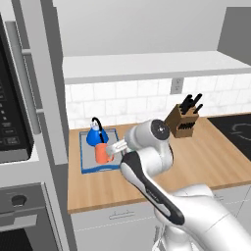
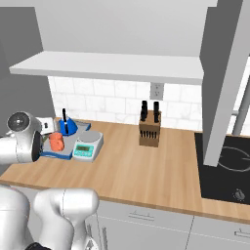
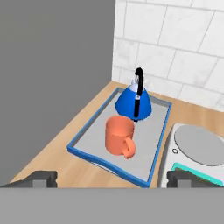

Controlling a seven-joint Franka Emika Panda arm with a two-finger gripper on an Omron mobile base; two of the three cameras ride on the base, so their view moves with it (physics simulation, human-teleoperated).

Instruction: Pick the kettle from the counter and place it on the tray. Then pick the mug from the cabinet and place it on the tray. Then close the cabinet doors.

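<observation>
Hand view, item by item — I am looking down on the tray, which is sitting on the counter close against the grey oven column. The kettle is standing upright at the tray's far end, nearest the tiled wall. The mug is standing just in front of it on the grey floor of the tray, handle turned toward my camera. The gripper is hanging above the tray's near edge with its fingers spread wide and nothing between them. The kitchen scale is lying just beside the tray. Right base view — the knife block is standing well apart from the tray, further along the counter, beneath the cabinet.
</observation>
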